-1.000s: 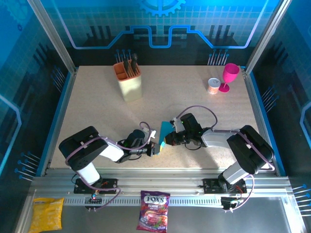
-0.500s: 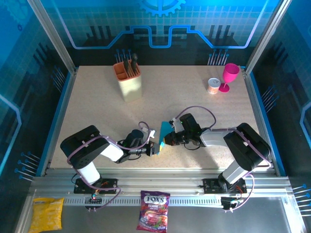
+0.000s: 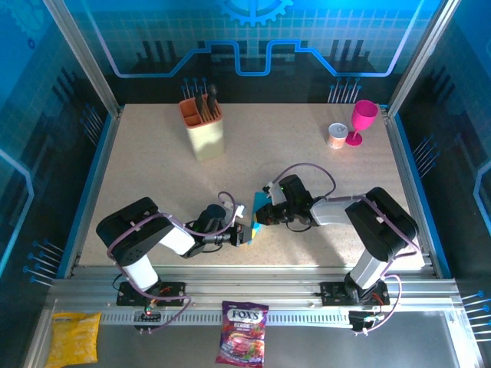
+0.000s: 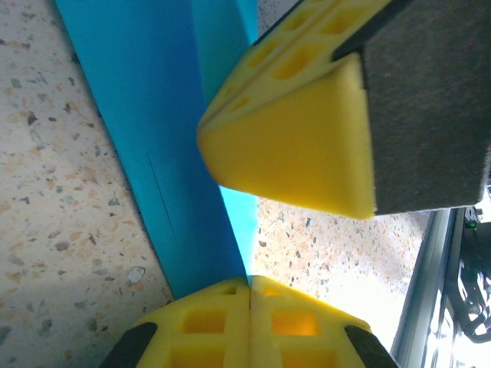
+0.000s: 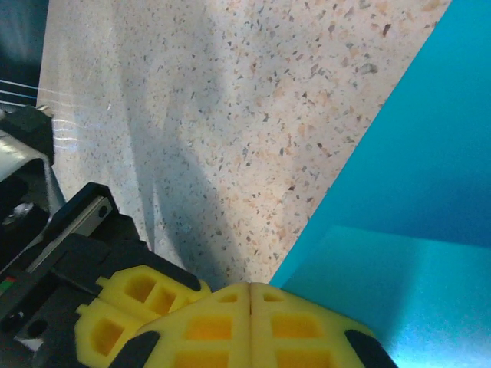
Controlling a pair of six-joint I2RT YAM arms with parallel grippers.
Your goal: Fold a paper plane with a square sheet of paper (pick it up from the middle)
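Both the left gripper and right gripper pinch the half-hidden paper

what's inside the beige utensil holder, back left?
An orange insert with dark utensil handles sticking up out of it. Their lower ends, and anything at the bottom, are hidden by the wall of the beige utensil holder.

paper sheet cropped in wrist views, folds unclear

Utensil holder stands back left; pink goblet beside small tin.
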